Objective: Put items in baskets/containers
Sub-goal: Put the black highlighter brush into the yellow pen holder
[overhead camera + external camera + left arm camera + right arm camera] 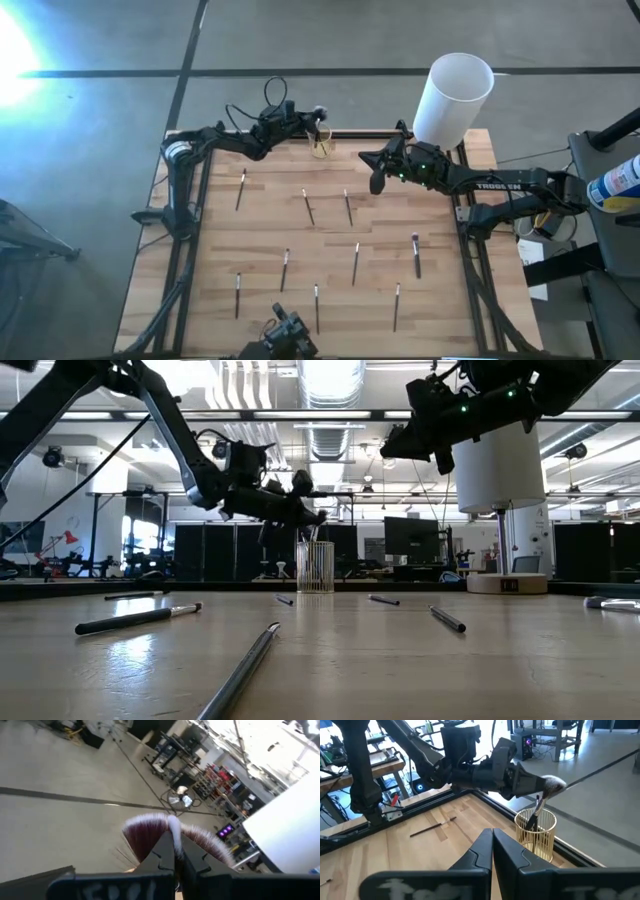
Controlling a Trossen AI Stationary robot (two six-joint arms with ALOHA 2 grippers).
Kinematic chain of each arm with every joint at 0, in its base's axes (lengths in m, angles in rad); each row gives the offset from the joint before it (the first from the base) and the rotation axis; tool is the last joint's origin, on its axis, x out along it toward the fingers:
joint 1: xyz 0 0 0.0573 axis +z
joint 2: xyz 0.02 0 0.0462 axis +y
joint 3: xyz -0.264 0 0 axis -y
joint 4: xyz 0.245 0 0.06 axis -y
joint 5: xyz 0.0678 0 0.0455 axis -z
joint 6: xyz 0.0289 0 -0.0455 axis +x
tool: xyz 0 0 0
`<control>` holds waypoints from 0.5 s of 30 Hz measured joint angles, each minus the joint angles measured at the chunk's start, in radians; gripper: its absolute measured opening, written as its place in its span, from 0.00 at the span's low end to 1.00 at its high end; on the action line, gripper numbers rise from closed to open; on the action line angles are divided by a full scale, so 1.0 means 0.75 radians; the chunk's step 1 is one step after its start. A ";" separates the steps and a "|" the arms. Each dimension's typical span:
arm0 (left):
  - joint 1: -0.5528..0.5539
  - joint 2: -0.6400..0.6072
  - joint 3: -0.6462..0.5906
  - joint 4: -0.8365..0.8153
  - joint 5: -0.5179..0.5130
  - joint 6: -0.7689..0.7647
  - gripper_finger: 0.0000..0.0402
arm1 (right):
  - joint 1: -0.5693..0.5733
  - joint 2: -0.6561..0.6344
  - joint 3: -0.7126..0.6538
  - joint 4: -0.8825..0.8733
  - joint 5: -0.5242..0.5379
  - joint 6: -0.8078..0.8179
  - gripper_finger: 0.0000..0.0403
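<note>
The left gripper [522, 782], clamped on the fluffy brush [547, 787], hovers just above the gold wire cup [535, 833], the brush handle angling down into it. That arm stretches level along the table's [260, 235] far edge to the cup. The right gripper [492, 845], fingers pressed together and empty, hangs raised near the cup, beside the white cylinder [452, 97]; white lettering on that arm reads TROSSEN. Thin brushes [309, 207] lie scattered nearer than the cup.

gold wire cup [536, 833]: upright, far edge | fluffy brush [546, 787]: above cup | thin brushes [310, 208]: scattered flat
</note>
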 joint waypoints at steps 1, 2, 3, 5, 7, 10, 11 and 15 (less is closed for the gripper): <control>-0.002 0.000 -0.002 -0.014 -0.013 -0.001 0.00 | 0.000 0.000 0.000 0.000 0.002 -0.001 0.02; -0.003 0.000 -0.003 -0.020 -0.023 -0.001 0.00 | 0.000 0.000 0.000 0.000 0.004 -0.001 0.02; -0.004 0.000 -0.003 -0.023 -0.026 -0.001 0.00 | 0.000 0.000 0.000 0.000 0.004 -0.002 0.02; -0.005 0.000 -0.003 -0.020 -0.027 -0.002 0.00 | 0.000 0.000 0.000 0.000 0.005 -0.006 0.02; -0.005 0.000 -0.002 -0.020 -0.027 -0.006 0.00 | 0.000 0.000 0.000 0.000 0.005 -0.006 0.02; -0.005 -0.001 -0.002 -0.037 -0.027 -0.025 0.04 | 0.000 0.000 0.000 0.000 0.005 -0.006 0.02; -0.005 -0.001 -0.002 -0.049 -0.027 -0.028 0.05 | 0.000 0.000 0.000 0.000 0.005 -0.006 0.02; -0.005 -0.001 -0.002 -0.081 -0.027 -0.028 0.11 | 0.000 0.000 0.000 0.000 0.005 -0.006 0.02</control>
